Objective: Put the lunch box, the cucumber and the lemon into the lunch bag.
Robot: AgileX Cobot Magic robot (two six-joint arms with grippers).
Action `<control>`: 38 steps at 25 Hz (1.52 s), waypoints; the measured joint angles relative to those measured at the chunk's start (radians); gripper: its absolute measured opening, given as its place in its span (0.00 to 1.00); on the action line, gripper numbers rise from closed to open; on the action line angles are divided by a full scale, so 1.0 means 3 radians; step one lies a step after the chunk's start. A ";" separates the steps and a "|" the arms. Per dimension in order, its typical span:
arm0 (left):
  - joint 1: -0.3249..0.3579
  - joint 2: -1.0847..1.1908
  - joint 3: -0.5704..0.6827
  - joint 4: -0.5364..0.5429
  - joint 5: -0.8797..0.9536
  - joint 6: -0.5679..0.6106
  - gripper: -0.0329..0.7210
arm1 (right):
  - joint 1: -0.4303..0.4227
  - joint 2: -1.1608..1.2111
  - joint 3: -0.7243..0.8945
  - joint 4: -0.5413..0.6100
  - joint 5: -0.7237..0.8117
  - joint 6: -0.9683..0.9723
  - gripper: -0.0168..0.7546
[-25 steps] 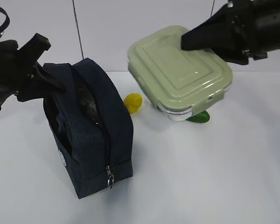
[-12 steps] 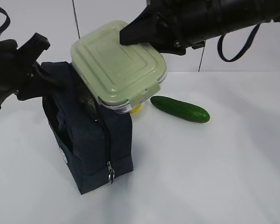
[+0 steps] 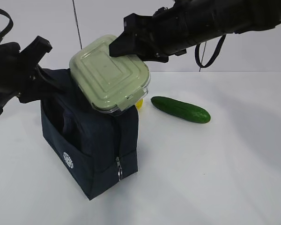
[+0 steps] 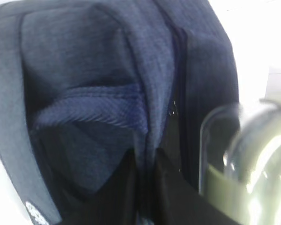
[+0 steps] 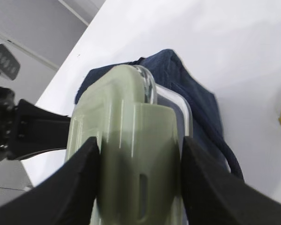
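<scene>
Holding the flat clear lunch box with its sage-green clip lid [image 3: 110,75] tilted over the dark navy fabric lunch bag [image 3: 91,145], your right gripper [image 3: 124,44] clamps its far end so the low corner can likely slide in. Your left gripper [image 3: 35,79] pinches the bag's rim, apparently to hold the mouth wide. You can see the glossy dark green cucumber [image 3: 180,108] lying on the white table [image 3: 215,178] beside the bag, the small yellow lemon [image 3: 139,103] peeking behind it.

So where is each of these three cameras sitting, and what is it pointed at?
Exterior view: off the robot, looking down at a slant across the table; both arms show, plus the cucumber.
Left wrist view: on the left arm, close against the lunch bag; its dark fingers pinch the fabric.
Right wrist view: on the right arm, looking past its fingers clamping the lunch box.
All three views show bag and box.
</scene>
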 joint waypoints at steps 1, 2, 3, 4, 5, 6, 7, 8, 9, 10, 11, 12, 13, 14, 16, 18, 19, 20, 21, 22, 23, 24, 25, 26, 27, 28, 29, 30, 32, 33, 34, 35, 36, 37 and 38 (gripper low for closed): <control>0.0000 0.0000 0.0000 0.0000 0.0000 0.0000 0.09 | 0.0000 0.0027 -0.0031 -0.0025 -0.0016 0.0000 0.55; 0.0000 0.0000 0.0000 0.0000 0.0006 0.0000 0.09 | 0.0000 0.0057 -0.0069 -0.0073 -0.0024 0.0000 0.55; 0.0000 0.0000 0.0000 -0.0005 0.0014 0.0000 0.09 | 0.0003 0.0083 -0.0104 -0.0131 -0.0032 0.0007 0.55; 0.0000 0.0000 0.0000 -0.0013 0.0014 0.0000 0.09 | 0.0017 0.0107 -0.0138 -0.0188 -0.0048 0.0014 0.55; 0.0000 0.0000 0.0000 -0.0026 0.0019 0.0000 0.09 | 0.0026 0.0130 -0.0168 -0.0241 -0.0047 0.0022 0.55; 0.0000 0.0000 0.0000 -0.0042 0.0019 0.0000 0.09 | 0.0041 0.0144 -0.0181 -0.0306 -0.0048 0.0040 0.55; 0.0000 0.0000 0.0000 -0.0050 0.0019 0.0000 0.09 | 0.0053 0.0157 -0.0190 -0.0371 -0.0048 0.0054 0.55; 0.0000 0.0000 0.0000 -0.0066 0.0019 0.0000 0.09 | 0.0070 0.0173 -0.0197 -0.0414 -0.0048 0.0063 0.55; 0.0000 0.0000 0.0000 -0.0083 0.0019 0.0000 0.09 | 0.0085 0.0184 -0.0202 -0.0463 -0.0056 0.0070 0.55; 0.0000 0.0000 0.0000 -0.0101 0.0021 0.0000 0.09 | 0.0099 0.0184 -0.0202 -0.0505 -0.0071 0.0077 0.55; -0.0006 0.0000 0.0000 -0.0141 0.0021 0.0027 0.09 | 0.0123 0.0184 -0.0202 -0.0550 -0.0088 0.0076 0.55; -0.0005 0.0000 0.0000 -0.0180 0.0026 0.0060 0.09 | 0.0131 0.0184 -0.0202 -0.0585 -0.0097 0.0076 0.55; -0.0005 0.0000 0.0000 -0.0215 0.0026 0.0086 0.09 | 0.0144 0.0184 -0.0202 -0.0611 -0.0112 0.0083 0.55; -0.0005 0.0000 0.0000 -0.0257 0.0026 0.0112 0.09 | 0.0150 0.0184 -0.0202 -0.0631 -0.0132 0.0083 0.55; -0.0005 0.0000 0.0000 -0.0302 0.0033 0.0152 0.09 | 0.0157 0.0206 -0.0210 -0.0648 -0.0170 0.0083 0.55; -0.0005 0.0000 0.0000 -0.0363 0.0039 0.0208 0.09 | 0.0164 0.0248 -0.0210 -0.0695 -0.0229 0.0083 0.55; -0.0005 0.0000 0.0000 -0.0415 0.0053 0.0251 0.09 | 0.0171 0.0264 -0.0210 -0.0740 -0.0255 0.0083 0.55; -0.0005 0.0000 0.0000 -0.0511 0.0068 0.0328 0.09 | 0.0180 0.0289 -0.0210 -0.0773 -0.0284 0.0083 0.55; -0.0005 0.0000 0.0000 -0.0614 0.0091 0.0416 0.09 | 0.0193 0.0314 -0.0210 -0.0798 -0.0298 0.0083 0.55; -0.0005 0.0000 0.0000 -0.0695 0.0104 0.0485 0.09 | 0.0201 0.0331 -0.0210 -0.0811 -0.0298 0.0083 0.55; -0.0005 0.0000 0.0000 -0.0765 0.0111 0.0546 0.09 | 0.0214 0.0346 -0.0210 -0.0816 -0.0298 0.0083 0.55; -0.0005 0.0000 0.0000 -0.0805 0.0111 0.0582 0.09 | 0.0230 0.0361 -0.0210 -0.0818 -0.0303 0.0083 0.55; -0.0005 0.0000 0.0000 -0.0821 0.0111 0.0606 0.09 | 0.0250 0.0378 -0.0210 -0.0818 -0.0303 0.0083 0.55; -0.0005 0.0000 0.0000 -0.0836 0.0111 0.0623 0.09 | 0.0259 0.0384 -0.0210 -0.0818 -0.0303 0.0083 0.55; -0.0005 0.0000 0.0000 -0.0852 0.0111 0.0649 0.09 | 0.0283 0.0389 -0.0210 -0.0818 -0.0303 0.0083 0.55; -0.0005 0.0000 0.0000 -0.0871 0.0111 0.0674 0.09 | 0.0306 0.0398 -0.0210 -0.0818 -0.0305 0.0083 0.55; -0.0005 0.0000 0.0000 -0.0895 0.0111 0.0708 0.09 | 0.0319 0.0416 -0.0210 -0.0818 -0.0305 0.0083 0.55; -0.0005 0.0000 0.0000 -0.0929 0.0111 0.0756 0.09 | 0.0343 0.0422 -0.0210 -0.0811 -0.0305 0.0083 0.55; -0.0005 0.0000 0.0000 -0.1046 0.0111 0.0877 0.09 | 0.0363 0.0444 -0.0210 -0.0766 -0.0305 0.0083 0.55; -0.0005 0.0000 0.0000 -0.1113 0.0117 0.0938 0.09 | 0.0363 0.0457 -0.0210 -0.0723 -0.0305 0.0083 0.55; -0.0005 0.0000 0.0000 -0.1153 0.0117 0.0967 0.09 | 0.0366 0.0471 -0.0210 -0.0690 -0.0305 0.0083 0.55; -0.0005 0.0000 0.0000 -0.1173 0.0117 0.0993 0.09 | 0.0371 0.0472 -0.0210 -0.0667 -0.0311 0.0076 0.55; -0.0005 0.0000 0.0000 -0.1185 0.0117 0.1009 0.09 | 0.0371 0.0472 -0.0210 -0.0646 -0.0311 0.0068 0.55; -0.0005 0.0000 0.0000 -0.1185 0.0117 0.1016 0.09 | 0.0373 0.0472 -0.0210 -0.0618 -0.0326 0.0060 0.55; -0.0005 0.0000 0.0000 -0.1185 0.0117 0.1019 0.09 | 0.0373 0.0472 -0.0210 -0.0589 -0.0331 0.0055 0.55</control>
